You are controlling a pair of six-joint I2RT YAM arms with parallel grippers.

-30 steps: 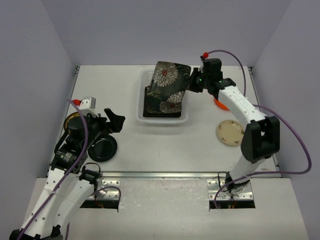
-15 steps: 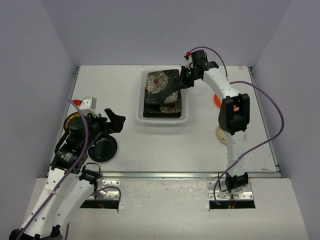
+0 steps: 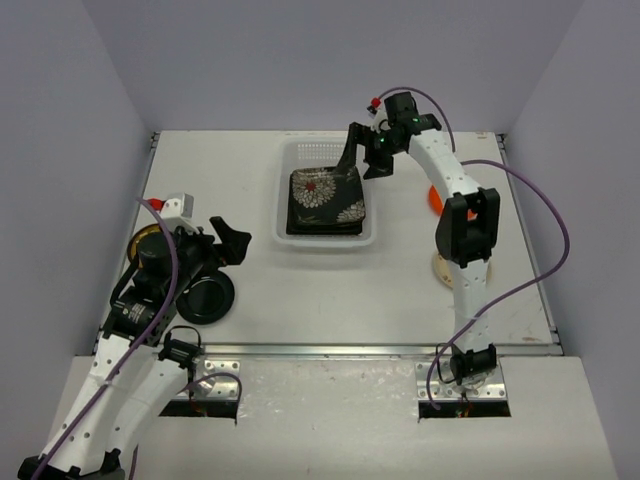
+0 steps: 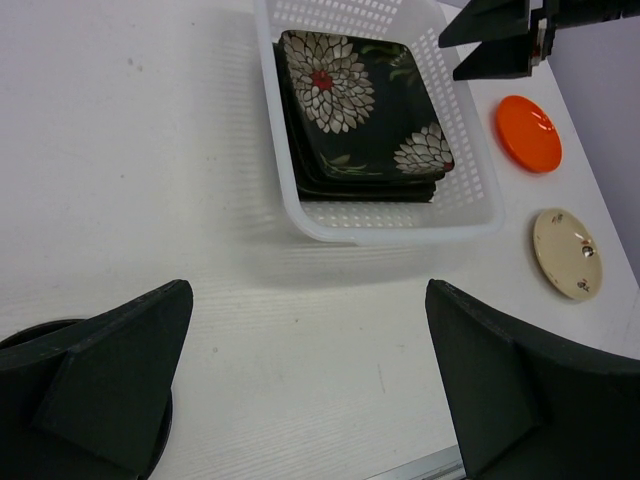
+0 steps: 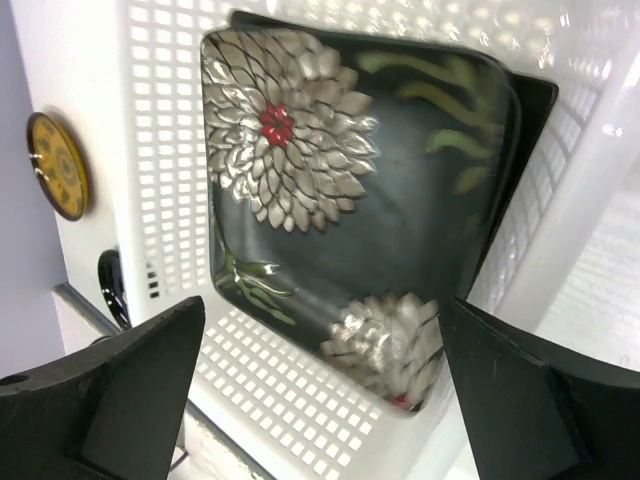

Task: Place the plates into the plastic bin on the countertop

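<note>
The plastic bin (image 3: 281, 200) stands at the back middle of the countertop (image 3: 300, 280). A stack of square plates lies in it, topped by a black flowered plate (image 3: 326, 195) (image 4: 355, 110) (image 5: 350, 190) lying flat. My right gripper (image 3: 364, 157) (image 5: 320, 400) hovers open over the bin's far right corner, holding nothing. At the left, my left gripper (image 3: 222, 258) (image 4: 310, 390) is open and empty over bare countertop. A round black plate (image 3: 206, 297) sits just beside it. An orange plate (image 4: 528, 132) and a beige plate (image 4: 565, 252) lie right of the bin.
A patterned yellow plate (image 3: 146, 241) (image 5: 58, 165) lies at the far left, partly under my left arm. In the top view my right arm covers part of the orange plate (image 3: 437, 206) and beige plate (image 3: 443, 268). A metal rail (image 3: 330, 349) runs along the front edge.
My right gripper swung left over the bin with the tilted flowered plate, then opened. The plate now lies flat on the stack. The left arm has not moved.
</note>
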